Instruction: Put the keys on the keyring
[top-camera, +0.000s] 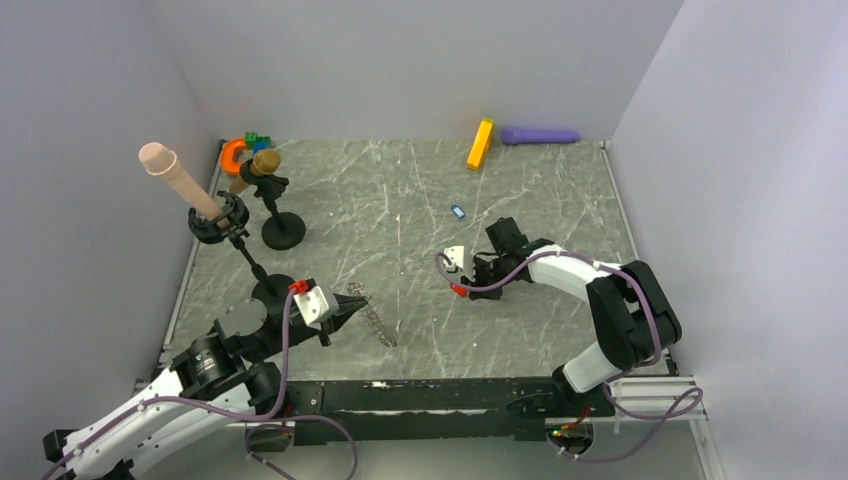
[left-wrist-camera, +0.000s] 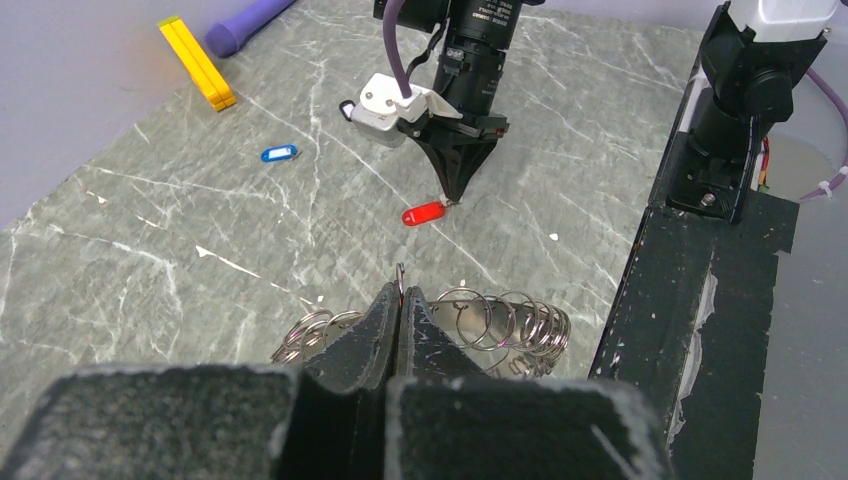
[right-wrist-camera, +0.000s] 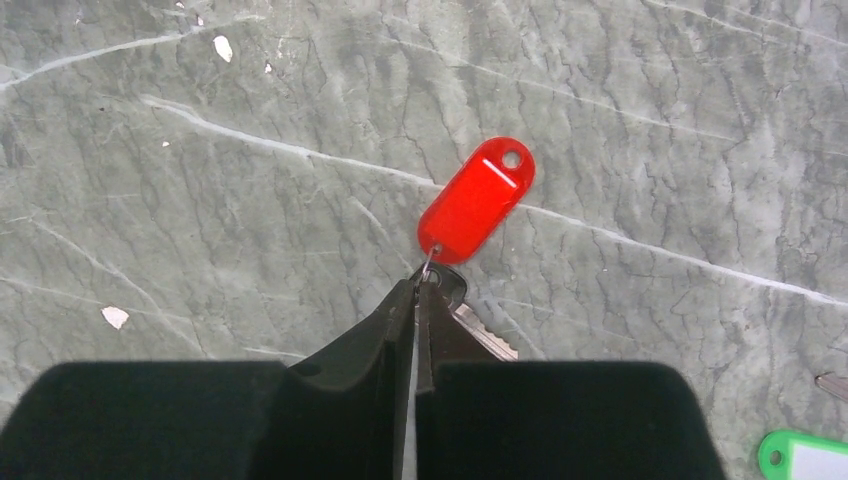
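Note:
The keyring (left-wrist-camera: 520, 322), a floppy chain of silver wire loops, is held up above the table by my left gripper, and its chain (top-camera: 373, 317) shows just right of my left arm. My left gripper (left-wrist-camera: 400, 292) is shut on one upright loop of it. The red key (right-wrist-camera: 477, 200) lies flat mid-table, with a metal blade (right-wrist-camera: 487, 337) beside its ring end. My right gripper (right-wrist-camera: 418, 285) is pinched shut on the small wire ring at the red key's near end. From the left wrist, my right gripper (left-wrist-camera: 452, 197) points down at the red key (left-wrist-camera: 424, 213). The blue key (top-camera: 458, 212) lies further back. A green key (right-wrist-camera: 800, 455) shows at the right wrist view's corner.
A long yellow block (top-camera: 480, 145) and a purple cylinder (top-camera: 540, 135) lie by the back wall. Black stands (top-camera: 283, 230) holding odd shapes crowd the left side. Grey walls close in the table on three sides. The black base rail (left-wrist-camera: 690, 300) runs along the near edge.

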